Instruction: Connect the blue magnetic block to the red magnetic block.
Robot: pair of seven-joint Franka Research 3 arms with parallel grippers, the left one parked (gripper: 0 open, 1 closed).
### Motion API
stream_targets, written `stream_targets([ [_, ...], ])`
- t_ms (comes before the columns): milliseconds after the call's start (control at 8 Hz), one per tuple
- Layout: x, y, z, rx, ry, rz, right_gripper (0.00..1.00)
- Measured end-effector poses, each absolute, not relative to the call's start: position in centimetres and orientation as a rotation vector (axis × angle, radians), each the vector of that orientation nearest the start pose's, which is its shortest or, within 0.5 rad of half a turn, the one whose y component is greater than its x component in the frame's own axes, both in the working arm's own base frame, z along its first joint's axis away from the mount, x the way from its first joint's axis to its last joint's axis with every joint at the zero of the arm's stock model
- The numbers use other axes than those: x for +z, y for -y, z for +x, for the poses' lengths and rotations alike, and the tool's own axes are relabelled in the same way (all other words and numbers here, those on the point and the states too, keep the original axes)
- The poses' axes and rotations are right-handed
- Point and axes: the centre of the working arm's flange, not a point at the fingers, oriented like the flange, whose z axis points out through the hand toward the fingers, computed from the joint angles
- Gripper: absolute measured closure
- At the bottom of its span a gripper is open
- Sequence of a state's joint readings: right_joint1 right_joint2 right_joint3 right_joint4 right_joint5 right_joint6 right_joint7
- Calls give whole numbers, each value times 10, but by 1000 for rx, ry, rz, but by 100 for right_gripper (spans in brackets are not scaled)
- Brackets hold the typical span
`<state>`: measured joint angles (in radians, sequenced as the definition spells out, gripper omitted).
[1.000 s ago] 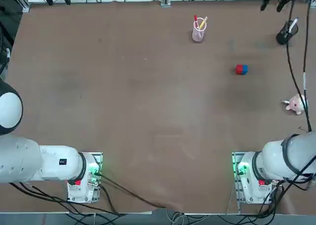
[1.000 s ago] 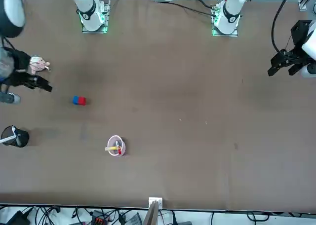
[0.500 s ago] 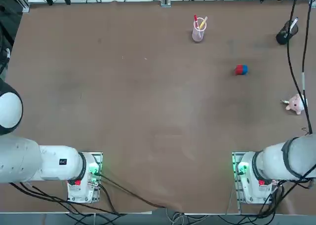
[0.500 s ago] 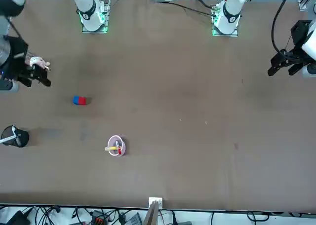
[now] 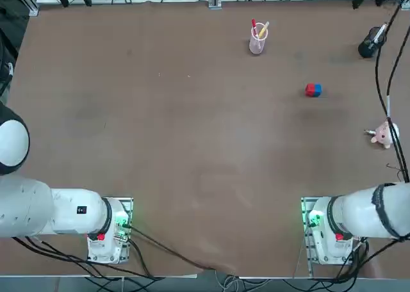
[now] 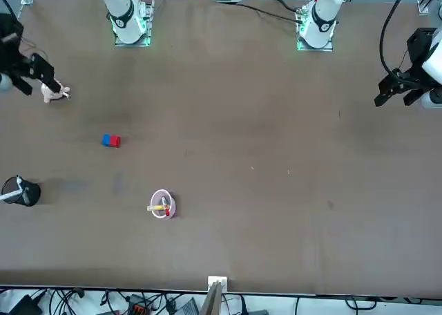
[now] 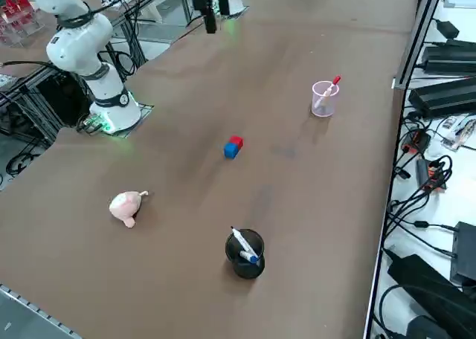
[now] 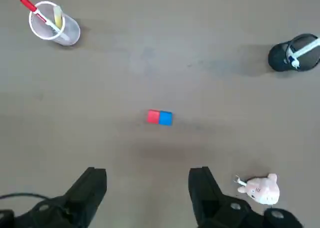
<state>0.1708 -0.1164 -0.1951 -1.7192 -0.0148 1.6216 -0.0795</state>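
right claw [image 8: 147, 183]: fingers wide apart, nothing between | blue magnetic block [image 8: 165, 118]: on bench [image 8: 115, 153], face against red magnetic block [image 8: 153, 116] | relation: joined pair lies ahead of fingertips, toward cups' side; likely only retreat needed

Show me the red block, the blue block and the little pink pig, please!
Red block [image 8: 153, 116]: right wrist view, its top face.
Blue block [image 8: 165, 118]: right wrist view, its top face.
Pink pig [image 7: 126, 204]: right side view, its body.
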Motion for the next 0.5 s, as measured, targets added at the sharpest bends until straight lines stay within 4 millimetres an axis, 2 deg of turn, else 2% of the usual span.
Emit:
stream_targets([
  [500,616,-10,529,-24,101,-3135,0],
])
